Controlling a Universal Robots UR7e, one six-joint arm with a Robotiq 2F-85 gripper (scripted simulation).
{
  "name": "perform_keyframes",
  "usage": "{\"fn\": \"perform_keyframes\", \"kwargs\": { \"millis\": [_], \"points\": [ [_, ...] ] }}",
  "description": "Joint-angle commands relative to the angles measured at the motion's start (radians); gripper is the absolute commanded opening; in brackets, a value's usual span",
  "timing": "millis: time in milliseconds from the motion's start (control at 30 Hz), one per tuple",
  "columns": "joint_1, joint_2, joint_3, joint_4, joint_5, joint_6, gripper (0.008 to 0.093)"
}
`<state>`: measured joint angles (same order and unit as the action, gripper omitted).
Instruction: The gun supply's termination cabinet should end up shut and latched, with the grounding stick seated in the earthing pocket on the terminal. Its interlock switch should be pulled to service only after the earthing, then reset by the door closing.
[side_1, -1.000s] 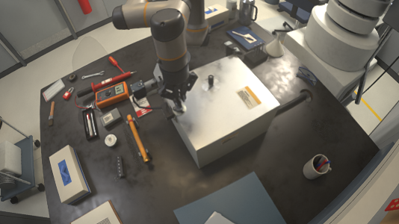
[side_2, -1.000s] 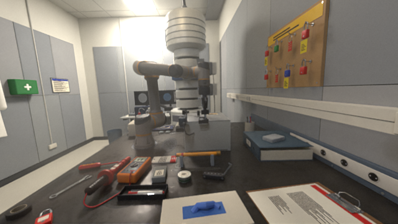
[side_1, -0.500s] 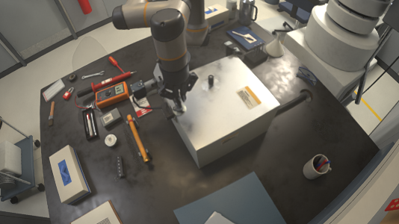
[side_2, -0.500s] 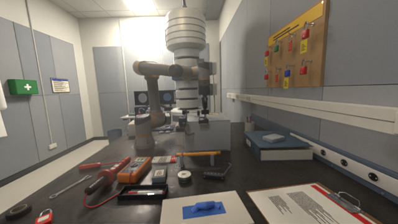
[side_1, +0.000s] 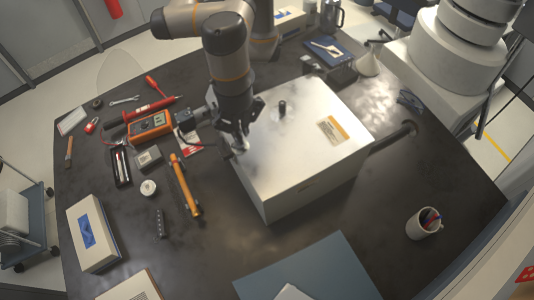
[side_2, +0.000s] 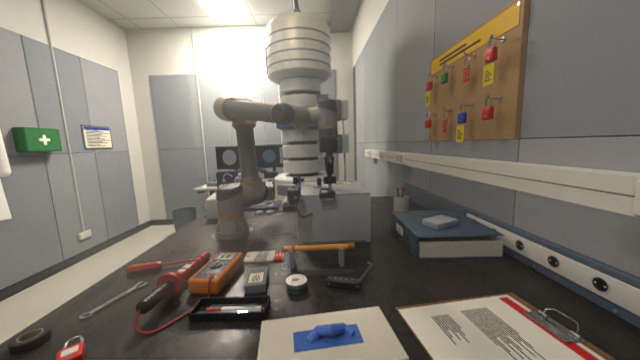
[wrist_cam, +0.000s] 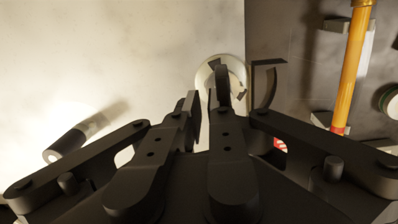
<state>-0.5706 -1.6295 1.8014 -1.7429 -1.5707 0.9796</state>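
Note:
The latch handle (wrist_cam: 222, 81) on its round metal disc (side_1: 240, 146) sits at the cabinet lid's left edge and is just beyond my right finger, not between my fingers. The grey termination cabinet (side_1: 300, 140) lies with its lid down flat. A short black knob (side_1: 282, 107) stands on the lid to the right of my gripper (side_1: 239, 141). The orange grounding stick (side_1: 184, 185) rests in its two cradles on the bench left of the cabinet. The earthing pocket and the terminal are hidden under the lid.
The cabinet's left edge drops to the bench just beside my fingers. A small black switch box (side_1: 186, 120) stands behind the cabinet's left corner. A multimeter (side_1: 149, 126), screwdrivers and small tools lie further left. A cup of pens (side_1: 424, 223) stands front right.

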Motion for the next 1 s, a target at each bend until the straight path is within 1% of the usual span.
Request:
{"fn": "perform_keyframes", "kwargs": {
  "millis": [0, 533, 967],
  "points": [
    [0.000, 0.000, 0.000, -0.001, 0.000, 0.000, 0.0155],
    [0.000, 0.000, 0.000, -0.001, 0.000, 0.000, 0.0475],
    [0.000, 0.000, -0.002, 0.002, 0.000, 0.000, 0.0480]
  ]
}}
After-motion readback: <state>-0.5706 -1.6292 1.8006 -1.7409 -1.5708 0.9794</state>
